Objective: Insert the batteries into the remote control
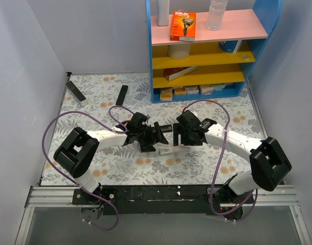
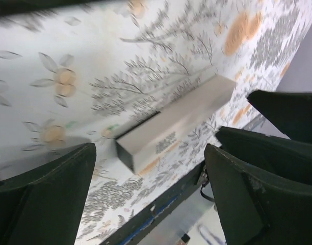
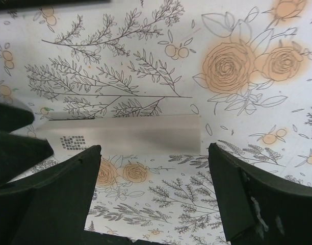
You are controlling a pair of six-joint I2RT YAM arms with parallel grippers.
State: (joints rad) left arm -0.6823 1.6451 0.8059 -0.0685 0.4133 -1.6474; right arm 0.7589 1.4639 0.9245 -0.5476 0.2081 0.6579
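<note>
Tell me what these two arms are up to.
Both arms reach in over the middle of the flowered table, where the white box lies flat. The left gripper and the right gripper each hang open above it, one from either side, and neither holds anything. No batteries show in any view, and whether the remote's back cover is on cannot be told from here.

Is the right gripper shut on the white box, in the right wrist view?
No, the right gripper stands open, its fingers wide apart, and the white box lies flat on the flowered cloth.
</note>
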